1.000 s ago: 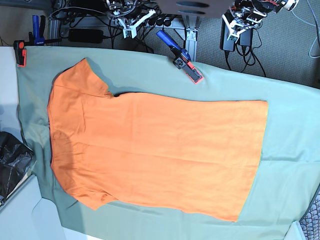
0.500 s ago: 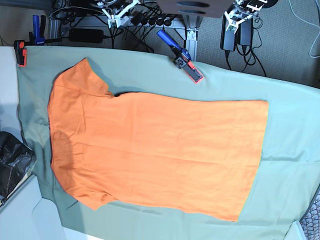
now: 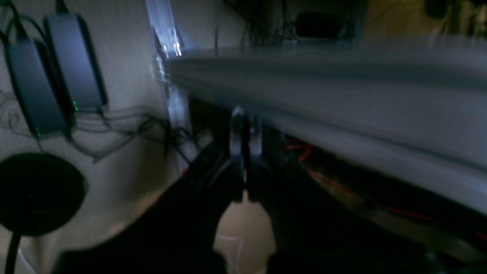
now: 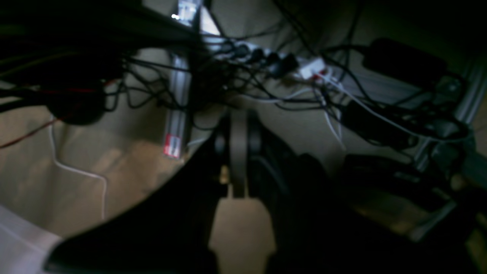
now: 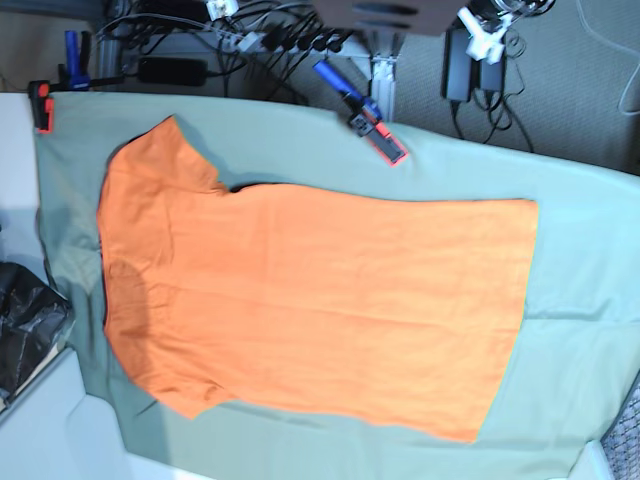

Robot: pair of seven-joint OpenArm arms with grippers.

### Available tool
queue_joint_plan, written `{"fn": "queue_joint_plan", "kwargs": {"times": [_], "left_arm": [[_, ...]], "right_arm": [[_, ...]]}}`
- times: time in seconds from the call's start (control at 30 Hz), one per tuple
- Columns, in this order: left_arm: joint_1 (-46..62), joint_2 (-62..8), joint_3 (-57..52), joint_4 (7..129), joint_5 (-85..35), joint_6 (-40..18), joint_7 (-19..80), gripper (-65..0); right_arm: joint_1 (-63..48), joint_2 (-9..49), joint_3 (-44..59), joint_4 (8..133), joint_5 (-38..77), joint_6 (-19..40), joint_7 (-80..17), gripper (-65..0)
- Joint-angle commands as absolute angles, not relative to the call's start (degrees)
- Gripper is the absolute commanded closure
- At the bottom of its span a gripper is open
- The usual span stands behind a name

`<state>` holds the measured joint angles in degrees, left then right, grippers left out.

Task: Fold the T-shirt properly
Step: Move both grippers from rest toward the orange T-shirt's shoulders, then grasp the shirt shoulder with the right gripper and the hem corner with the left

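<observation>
T-shirt (image 5: 310, 310) flat, well apart from pincers (image 3: 243, 125).

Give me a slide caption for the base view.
Orange T-shirt spread flat, unfolded, on the grey-green cloth; both arms retracted at the top edge.

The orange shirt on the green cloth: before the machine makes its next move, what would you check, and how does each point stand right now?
1. Plain orange short-sleeved fabric T-shirt spread flat, not yet folded: ok.
2. Shirt lies wholly on the grey-green cloth, no part hanging over an edge: ok.
3. Left gripper shut and holding nothing, off the table: ok.
4. Right gripper shut and holding nothing, pointing at the cables behind the table: ok.
5. Blue and red clamp on the cloth's far edge, apart from the shirt: ok.
6. Jaws ready to take fabric: not ok, both would probably need to open first.
</observation>
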<state>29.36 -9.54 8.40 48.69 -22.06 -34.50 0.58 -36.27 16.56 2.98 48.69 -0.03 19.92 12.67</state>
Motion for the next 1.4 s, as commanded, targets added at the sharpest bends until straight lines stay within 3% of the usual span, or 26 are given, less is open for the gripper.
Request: {"fn": "queue_joint_plan", "kwargs": {"times": [0.0, 0.33, 0.57, 0.63, 0.73, 0.8, 1.07, 1.37], "left_arm": [[31.0, -9.98, 7.22, 51.29, -23.09, -36.75, 0.01, 0.0], [44.73, -14.5, 0.27, 79.2, -23.88, -40.0, 1.83, 0.0], [52.05, -14.5, -8.16, 100.95, -37.21, -40.0, 18.35, 0.0], [53.3, -14.68, -10.02, 105.41, -40.27, -40.0, 22.17, -4.6], [54.54, -15.75, -11.7, 110.83, -43.09, -40.0, 25.34, -17.5], [54.98, -16.69, -12.05, 113.19, -42.98, -40.0, 26.0, -23.7], [55.57, -18.59, -12.1, 114.37, -42.83, -40.0, 26.39, -24.4], [55.53, -18.59, -12.14, 114.37, -43.07, -40.0, 25.5, -25.0]], "right_arm": [[-38.54, 18.15, 3.2, 51.51, 2.15, 23.83, 13.76, 0.0], [-53.19, 23.22, 9.08, 77.23, 14.68, 23.92, 13.47, 0.0], [-56.6, 23.31, 20.25, 91.53, 29.82, 24.12, 4.4, -0.5], [-56.23, 23.33, 23.0, 94.63, 34.3, 24.1, 0.91, -7.9], [-53.98, 23.31, 26.89, 97.65, 40.97, 24.08, -4.19, -25.4], [-51.09, 23.31, 28.62, 98.21, 44.49, 24.03, -7.07, -33.8], [-38.22, 22.68, 29.12, 96.4, 46.89, 19.92, -12.53, -35.2], [-35.48, 22.13, 29.15, 89.36, 46.87, 18.17, -12.45, -35.2]]}}
